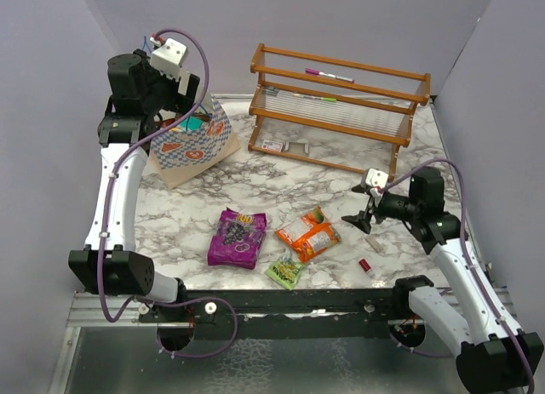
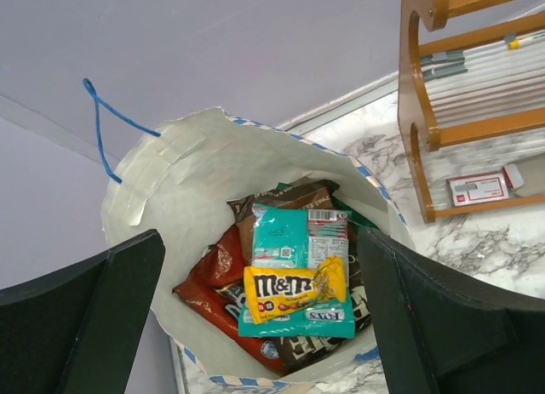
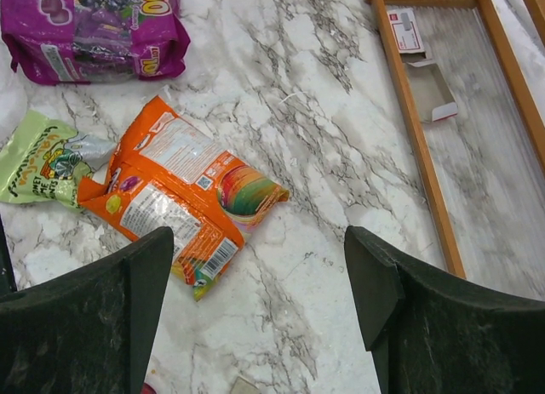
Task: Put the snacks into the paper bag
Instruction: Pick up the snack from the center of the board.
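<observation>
The checked paper bag (image 1: 192, 143) stands at the back left, its cream inside (image 2: 183, 168) facing up. My left gripper (image 1: 189, 105) hangs open over its mouth (image 2: 260, 241), holding nothing. In the bag lie a yellow packet (image 2: 285, 292) on a teal one (image 2: 294, 241), with brown (image 2: 289, 198) and red (image 2: 213, 275) packets underneath. On the marble lie a purple packet (image 1: 238, 238) (image 3: 94, 28), an orange packet (image 1: 309, 234) (image 3: 183, 194) and a small light-green packet (image 1: 286, 271) (image 3: 47, 160). My right gripper (image 1: 362, 214) is open and empty above bare marble just right of the orange packet (image 3: 260, 241).
A wooden rack (image 1: 341, 105) (image 3: 417, 130) stands at the back right, a pink marker (image 1: 328, 74) on its top shelf and a small card (image 3: 404, 28) at its base. A tiny red cylinder (image 1: 364, 265) and a beige stick (image 1: 373, 241) lie near my right gripper.
</observation>
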`<action>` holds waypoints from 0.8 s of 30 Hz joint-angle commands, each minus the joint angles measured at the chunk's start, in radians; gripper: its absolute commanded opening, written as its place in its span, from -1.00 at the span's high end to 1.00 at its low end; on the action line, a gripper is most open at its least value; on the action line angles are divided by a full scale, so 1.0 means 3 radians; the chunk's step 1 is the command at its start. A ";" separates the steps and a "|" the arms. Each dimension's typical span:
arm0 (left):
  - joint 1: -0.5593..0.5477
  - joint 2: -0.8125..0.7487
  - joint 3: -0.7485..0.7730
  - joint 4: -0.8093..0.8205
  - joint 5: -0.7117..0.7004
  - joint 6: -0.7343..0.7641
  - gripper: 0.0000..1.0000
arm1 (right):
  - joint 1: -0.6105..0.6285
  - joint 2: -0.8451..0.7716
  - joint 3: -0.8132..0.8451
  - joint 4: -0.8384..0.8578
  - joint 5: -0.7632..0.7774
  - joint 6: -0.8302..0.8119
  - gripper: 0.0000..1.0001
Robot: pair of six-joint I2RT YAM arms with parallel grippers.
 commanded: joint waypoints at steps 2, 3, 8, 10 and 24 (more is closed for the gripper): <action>0.0026 -0.0164 -0.0016 0.0029 0.0357 -0.0208 -0.98 | -0.0008 0.0171 0.0121 -0.0194 -0.0093 -0.0174 -0.62; 0.0024 -0.0177 -0.0020 0.0021 0.0408 -0.0243 -0.98 | -0.0006 0.0213 0.0143 -0.0255 -0.0093 -0.0234 -0.61; -0.0004 -0.0268 -0.0031 -0.0008 0.0622 -0.0385 -0.98 | 0.0022 0.0352 0.0159 -0.0492 0.0047 -0.0550 -0.60; -0.0069 -0.0306 -0.0040 -0.0018 0.0646 -0.0406 -0.98 | 0.0041 0.0396 0.0129 -0.0534 0.0099 -0.0665 -0.59; -0.0701 -0.0411 0.0090 -0.0161 0.0344 -0.0214 -0.98 | 0.0799 0.1132 -0.0086 -0.0394 0.0776 -0.0775 -0.50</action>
